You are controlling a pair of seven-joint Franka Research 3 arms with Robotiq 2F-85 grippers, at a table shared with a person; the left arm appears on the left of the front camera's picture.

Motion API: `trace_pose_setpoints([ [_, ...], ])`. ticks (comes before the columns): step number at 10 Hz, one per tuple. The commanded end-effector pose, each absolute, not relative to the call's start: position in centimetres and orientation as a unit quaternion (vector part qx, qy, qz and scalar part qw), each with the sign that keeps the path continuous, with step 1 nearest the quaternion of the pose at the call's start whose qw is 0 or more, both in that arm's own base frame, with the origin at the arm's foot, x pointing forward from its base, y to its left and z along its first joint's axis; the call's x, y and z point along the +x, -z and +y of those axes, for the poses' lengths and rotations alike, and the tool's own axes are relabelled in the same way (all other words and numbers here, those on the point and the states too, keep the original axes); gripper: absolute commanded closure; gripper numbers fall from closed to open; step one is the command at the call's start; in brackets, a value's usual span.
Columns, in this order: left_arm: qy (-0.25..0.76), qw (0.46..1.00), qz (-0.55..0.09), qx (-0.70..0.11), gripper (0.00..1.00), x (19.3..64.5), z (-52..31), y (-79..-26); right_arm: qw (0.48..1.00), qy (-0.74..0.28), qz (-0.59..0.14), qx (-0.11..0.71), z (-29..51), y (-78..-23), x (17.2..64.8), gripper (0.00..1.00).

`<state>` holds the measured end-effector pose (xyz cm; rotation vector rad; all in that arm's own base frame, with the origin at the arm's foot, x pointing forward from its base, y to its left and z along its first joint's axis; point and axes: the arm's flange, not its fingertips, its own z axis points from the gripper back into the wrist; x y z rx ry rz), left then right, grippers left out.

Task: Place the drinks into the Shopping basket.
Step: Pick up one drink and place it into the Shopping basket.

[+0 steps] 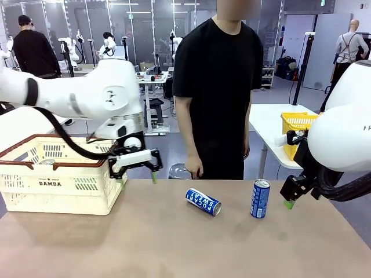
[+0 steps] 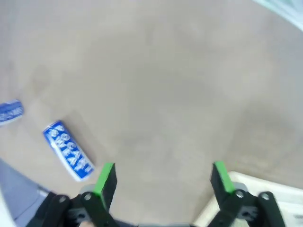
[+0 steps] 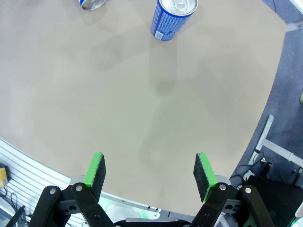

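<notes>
Left hand (image 1: 138, 179) open beside DAMDA basket (image 1: 58, 186); POCARI can (image 1: 203, 202) lying.

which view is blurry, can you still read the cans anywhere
Left wrist view: soft all over, the lying blue can has smeared lettering. Right wrist view: sharp, the upright blue can throws a faint shadow on the table. Front view: sharp, evenly lit, can print readable.

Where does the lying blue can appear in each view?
Front view: the lying blue can is mid-table, left of the upright blue can.
Left wrist view: the lying blue can is at lower left.
Right wrist view: the lying blue can is cut by the top edge.
Shared landmark: the upright blue can, probably the blurred blue patch at the left wrist view's left edge.
</notes>
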<state>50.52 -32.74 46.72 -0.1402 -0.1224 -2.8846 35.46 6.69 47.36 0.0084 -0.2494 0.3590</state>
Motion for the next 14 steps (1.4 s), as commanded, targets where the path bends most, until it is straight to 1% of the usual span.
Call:
trace_pose_setpoints([
  [1, 0.990, 0.124, -0.026, -0.063, 0.00, 52.4, -36.6, -47.0, 0.976, -0.181, -0.122, 0.007, 6.6, -47.3, 35.5, 0.07],
  [3, 0.987, 0.154, -0.023, -0.049, 0.00, 54.0, -39.8, -45.6, 0.976, -0.181, -0.122, 0.007, 6.6, -47.3, 35.5, 0.07],
  [5, 0.984, 0.172, -0.019, -0.042, 0.00, 54.8, -40.6, -44.8, 0.976, -0.181, -0.122, 0.007, 6.6, -47.3, 35.5, 0.07],
  [6, 0.984, 0.179, -0.007, -0.023, 0.00, 55.4, -40.2, -44.6, 0.976, -0.181, -0.122, 0.007, 6.6, -47.3, 35.5, 0.07],
  [7, 0.986, 0.158, -0.031, -0.044, 0.00, 54.1, -40.2, -44.2, 0.976, -0.181, -0.122, 0.007, 6.6, -47.3, 35.5, 0.07],
  [11, 0.986, 0.158, -0.031, -0.044, 0.00, 54.1, -40.2, -44.2, 0.976, -0.181, -0.122, 0.007, 6.6, -47.3, 35.5, 0.07],
  [12, 0.986, 0.161, -0.028, -0.035, 0.00, 54.6, -40.8, -44.0, 0.976, -0.181, -0.122, 0.007, 6.6, -47.3, 35.5, 0.07],
  [13, 0.985, 0.168, -0.039, -0.032, 0.00, 55.0, -42.3, -43.2, 0.976, -0.181, -0.122, 0.007, 6.6, -47.3, 35.5, 0.07],
  [14, 0.981, 0.180, -0.062, -0.029, 0.00, 55.2, -43.7, -42.6, 0.976, -0.181, -0.122, 0.007, 6.6, -47.3, 35.5, 0.07],
])
